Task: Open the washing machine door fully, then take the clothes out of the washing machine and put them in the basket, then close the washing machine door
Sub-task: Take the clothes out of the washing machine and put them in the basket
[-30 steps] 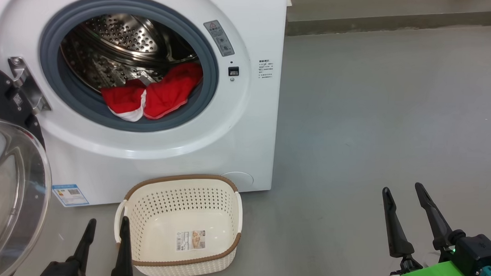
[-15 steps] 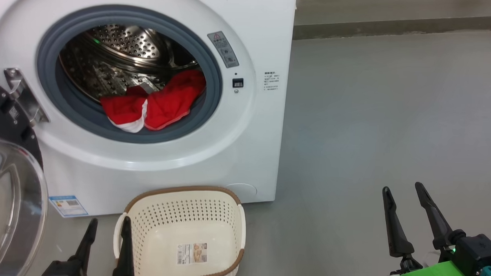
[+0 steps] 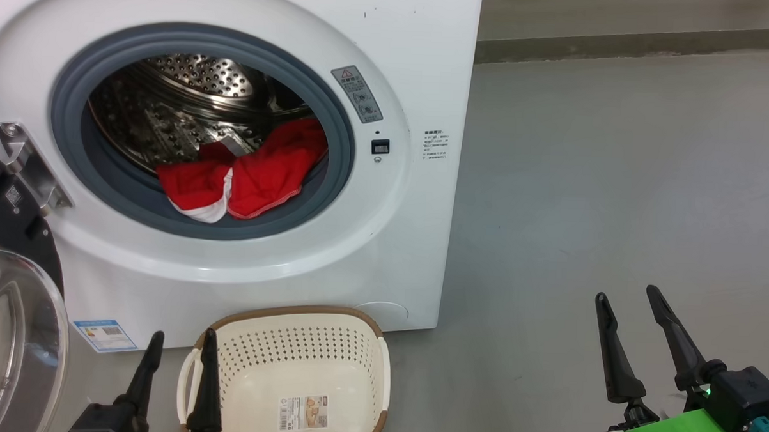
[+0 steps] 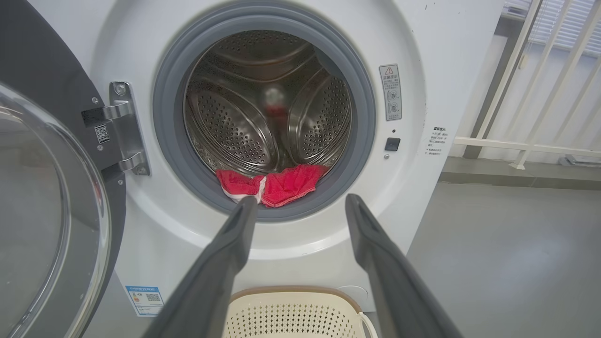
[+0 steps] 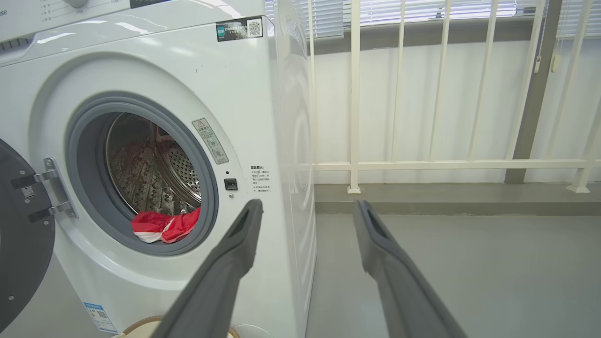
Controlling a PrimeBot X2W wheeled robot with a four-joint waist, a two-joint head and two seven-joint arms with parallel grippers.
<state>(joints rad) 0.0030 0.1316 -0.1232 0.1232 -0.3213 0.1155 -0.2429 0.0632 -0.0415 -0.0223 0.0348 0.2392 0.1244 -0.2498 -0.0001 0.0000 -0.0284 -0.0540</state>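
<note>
The white washing machine (image 3: 415, 63) stands with its door (image 3: 10, 318) swung wide to the left, black rim and glass bowl showing. Two red clothes (image 3: 245, 173), one with white trim, lie at the drum's front lip on the grey gasket; the left wrist view shows these clothes (image 4: 274, 184) past my fingers. On the floor before the machine sits the cream basket (image 3: 346, 394), holding no clothes. My left gripper (image 3: 182, 343) is open beside the basket's left rim. My right gripper (image 3: 624, 300) is open over bare floor to the right, well clear of the machine.
Grey floor (image 3: 616, 186) stretches to the machine's right. A white railing (image 5: 446, 164) and wall stand behind it. A blue energy sticker (image 3: 104, 334) marks the machine's lower left front. The door hinge (image 3: 25, 165) sits at the opening's left.
The head camera has shifted, so machine and basket sit lower and further right in the picture. Both grippers keep the same open pose; the clothes have not moved.
</note>
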